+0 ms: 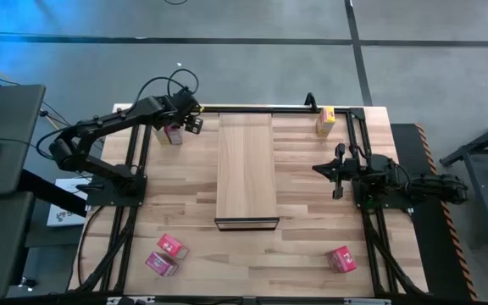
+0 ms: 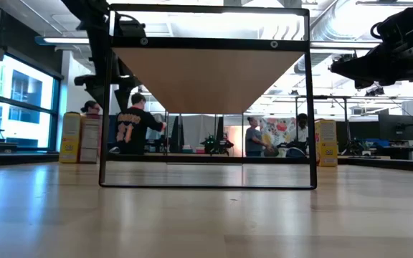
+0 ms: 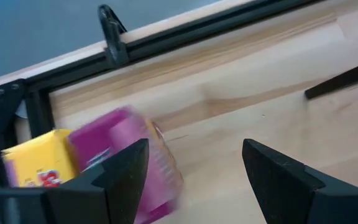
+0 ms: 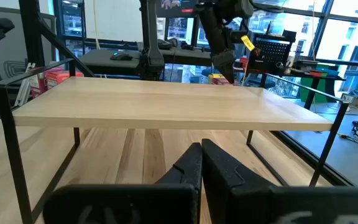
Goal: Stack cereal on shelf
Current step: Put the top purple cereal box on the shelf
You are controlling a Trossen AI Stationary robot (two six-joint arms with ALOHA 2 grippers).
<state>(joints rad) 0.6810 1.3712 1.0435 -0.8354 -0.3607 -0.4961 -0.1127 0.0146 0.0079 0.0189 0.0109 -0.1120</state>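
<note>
The left arm reached out toward the table's far left corner, its left gripper [image 1: 195, 119] spread wide and empty just beside a magenta-pink cereal box [image 1: 173, 134] and a yellow cereal box [image 3: 37, 165] standing together there. The right arm sat folded back at the table's right side, level with the shelf [image 1: 246, 165], its right gripper [image 1: 337, 169] pressed together and pointing at the shelf. Another yellow box [image 1: 325, 120] stood at the far right corner, and three pink boxes [image 1: 171, 246] lay along the near edge.

We see the shelf [image 1: 246, 169] blocking the frame's centre; bare worktop [image 1: 312, 246] lies either side, while boxes [image 1: 171, 133] crowd the left claw [image 1: 195, 119] upper left.
</note>
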